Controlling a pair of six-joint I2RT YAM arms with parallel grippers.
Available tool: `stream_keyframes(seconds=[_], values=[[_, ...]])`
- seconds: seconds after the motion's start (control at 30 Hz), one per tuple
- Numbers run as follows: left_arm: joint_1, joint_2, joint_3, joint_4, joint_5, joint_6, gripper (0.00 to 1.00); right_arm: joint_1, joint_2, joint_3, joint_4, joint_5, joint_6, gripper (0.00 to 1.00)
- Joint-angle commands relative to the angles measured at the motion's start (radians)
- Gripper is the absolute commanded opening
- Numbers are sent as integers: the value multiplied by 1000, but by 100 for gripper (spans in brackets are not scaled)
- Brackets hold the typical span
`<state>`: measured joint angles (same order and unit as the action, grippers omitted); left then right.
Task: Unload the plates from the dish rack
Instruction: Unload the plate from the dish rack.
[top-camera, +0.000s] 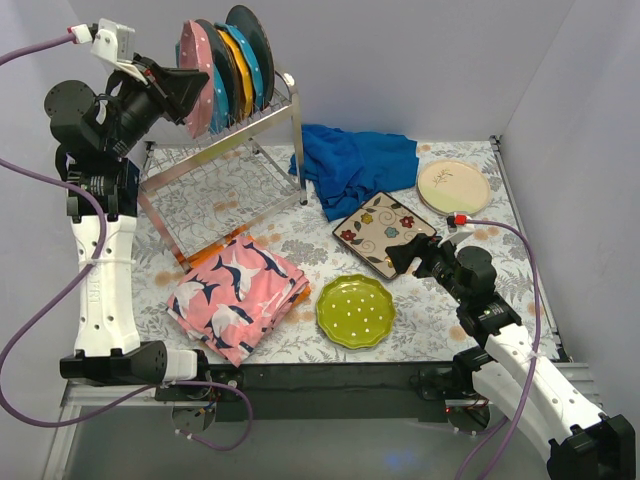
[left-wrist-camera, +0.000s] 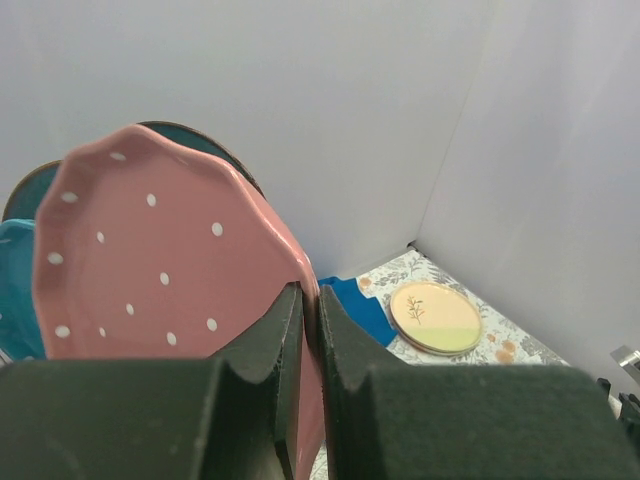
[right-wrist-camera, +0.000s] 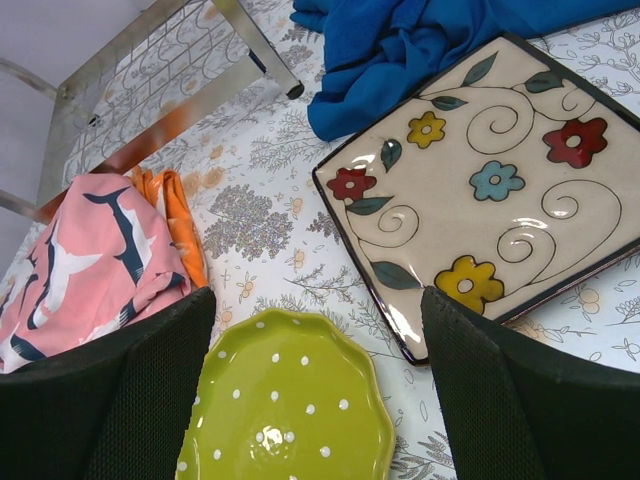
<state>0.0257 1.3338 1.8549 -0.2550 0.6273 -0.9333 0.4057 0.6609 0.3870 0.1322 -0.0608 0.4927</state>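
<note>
Pink dotted plate (left-wrist-camera: 150, 260) upright at near end of dish rack (top-camera: 262, 125), rim pinched by left gripper (left-wrist-camera: 310, 310). Step: grasp made, plate lifted out of its slot. Next: bring it to right gripper. Right gripper (right-wrist-camera: 312, 380) wide, empty, well right of rack.

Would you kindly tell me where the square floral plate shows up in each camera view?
Top external: right of centre, the square floral plate below the blue cloth.
Left wrist: not in it.
Right wrist: the square floral plate is upper right, large.
Shared landmark: the blue cloth, in all three views.
</note>
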Motion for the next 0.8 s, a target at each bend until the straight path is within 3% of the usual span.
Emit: stream_keyframes(seconds=[0.0,0.4,0.53,0.77], values=[[0,-50,73,103,15,33,0,-2,-1,41,49,-13,-14,88],[-1,-116,-26,94,26,51,0,-2,8,90,50,-106,85,88],[-1,-133,-55,89,34,60,0,13,64,148,131,-181,170,88],[-1,-166,-95,62,41,93,0,172,298,484,187,-179,294,91]])
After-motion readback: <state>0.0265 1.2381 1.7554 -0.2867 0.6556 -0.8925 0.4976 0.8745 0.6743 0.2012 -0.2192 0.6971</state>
